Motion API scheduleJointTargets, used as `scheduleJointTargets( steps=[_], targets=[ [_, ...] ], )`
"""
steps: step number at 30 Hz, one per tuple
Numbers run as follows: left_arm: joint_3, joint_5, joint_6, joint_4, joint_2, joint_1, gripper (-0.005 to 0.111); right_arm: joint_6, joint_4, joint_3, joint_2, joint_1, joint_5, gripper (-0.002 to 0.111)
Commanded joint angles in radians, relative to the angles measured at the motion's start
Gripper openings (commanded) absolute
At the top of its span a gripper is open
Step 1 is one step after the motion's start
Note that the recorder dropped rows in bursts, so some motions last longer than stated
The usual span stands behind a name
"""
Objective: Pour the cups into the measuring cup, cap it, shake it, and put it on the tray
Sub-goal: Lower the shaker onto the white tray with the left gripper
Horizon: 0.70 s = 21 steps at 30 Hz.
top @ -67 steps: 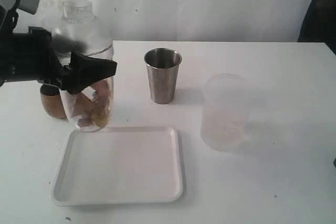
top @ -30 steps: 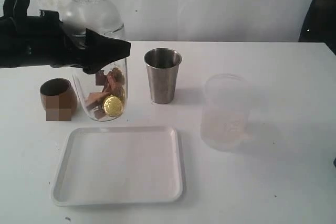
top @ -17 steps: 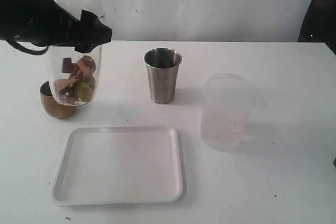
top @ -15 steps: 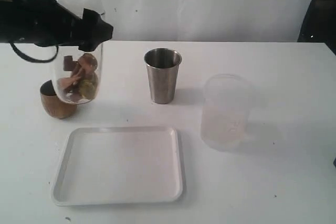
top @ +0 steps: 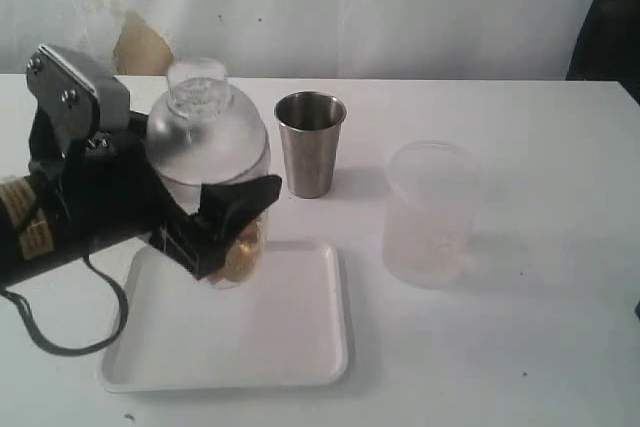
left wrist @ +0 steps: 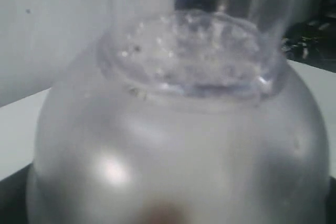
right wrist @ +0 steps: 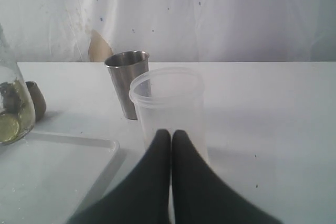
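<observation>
Measuring cup [top: 243, 247] is on the left, low over the far middle part of the white tray [top: 285, 322]. The left gripper [top: 225, 227] has its jaws wide around the cup's side and holds it tight. The clear dome cap [top: 205, 142] is on top, and up close its little neck with holes [left wrist: 191, 51] fills the left wrist view. Brown bits and a round gold thing sit in the bottom of the cup. A moment ago the cup was up high, further back over the small wooden cup [right wrist: 35, 98]. Now it has come down to the tray, so I think the shaking is over and only the setting down is left. I cannot tell if the bottom is touching the tray yet. In the middle stands the steel tumbler [top: 310, 142], alone on the table [top: 540, 127]. To the right is the frosted plastic cup [top: 430, 212], which looks empty. The right gripper [right wrist: 171, 132] is closed with nothing in it, just in front of that cup.
</observation>
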Motion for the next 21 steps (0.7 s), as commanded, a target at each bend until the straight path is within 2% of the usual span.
scheduleJointTargets(
  steps=[1, 4, 7, 9, 14, 21],
  targets=[
    [0.023, -0.108, -0.008, 0.077, -0.004, -0.003, 0.0, 0.006, 0.001, 0.006, -0.006, -0.003, -0.006, 0.0],
    [0.025, -0.126, -0.022, 0.079, 0.047, 0.028, 0.0, 0.006, 0.001, 0.006, -0.006, -0.003, -0.006, 0.0],
    [0.036, -0.313, -0.056, 0.152, 0.167, 0.089, 0.0, 0.006, 0.001, 0.006, -0.006, -0.003, -0.006, 0.0],
    [0.036, -0.361, -0.057, 0.177, 0.224, 0.107, 0.0, 0.006, 0.001, 0.006, -0.006, -0.003, -0.006, 0.0],
    [0.036, -0.386, 0.02, 0.22, 0.343, 0.117, 0.0, 0.006, 0.001, 0.006, -0.006, -0.003, -0.006, 0.0],
    [0.036, -0.384, 0.035, 0.173, 0.385, 0.117, 0.0, 0.006, 0.001, 0.006, -0.006, -0.003, -0.006, 0.0]
  ],
)
